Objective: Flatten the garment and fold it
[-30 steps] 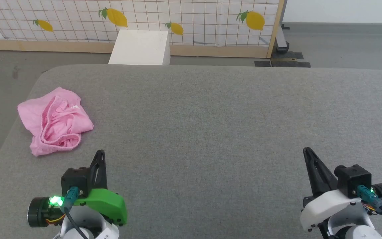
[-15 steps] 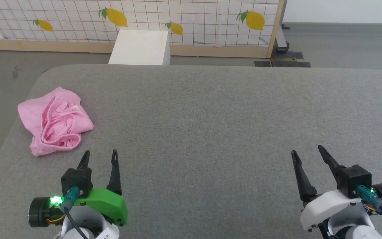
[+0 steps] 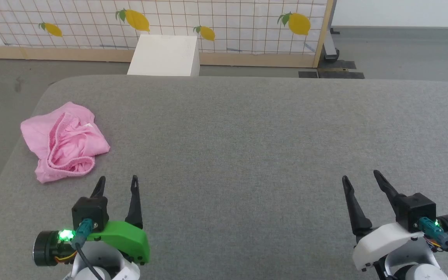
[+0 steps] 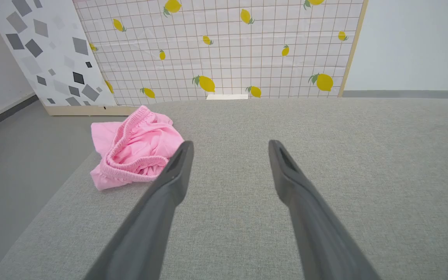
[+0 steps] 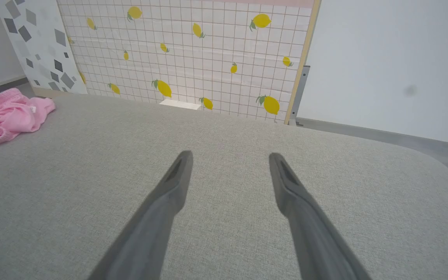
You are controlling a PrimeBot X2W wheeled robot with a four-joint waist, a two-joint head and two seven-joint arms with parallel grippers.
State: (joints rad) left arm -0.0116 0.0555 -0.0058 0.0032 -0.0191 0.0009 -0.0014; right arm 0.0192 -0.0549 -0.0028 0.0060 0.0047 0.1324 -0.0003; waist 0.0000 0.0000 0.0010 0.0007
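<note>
Parted since a second ago, now released and empty: left claw (image 3: 117, 179) and right claw (image 3: 360, 175), over the table's (image 3: 247, 136) near edge. Crumpled at the left edge, toward the far-left corner: pink garment (image 3: 64, 142).

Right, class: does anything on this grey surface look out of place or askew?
The pink garment lies crumpled in a heap at the grey surface's left edge, with one corner seemingly overhanging. Nothing else stands out.
</note>
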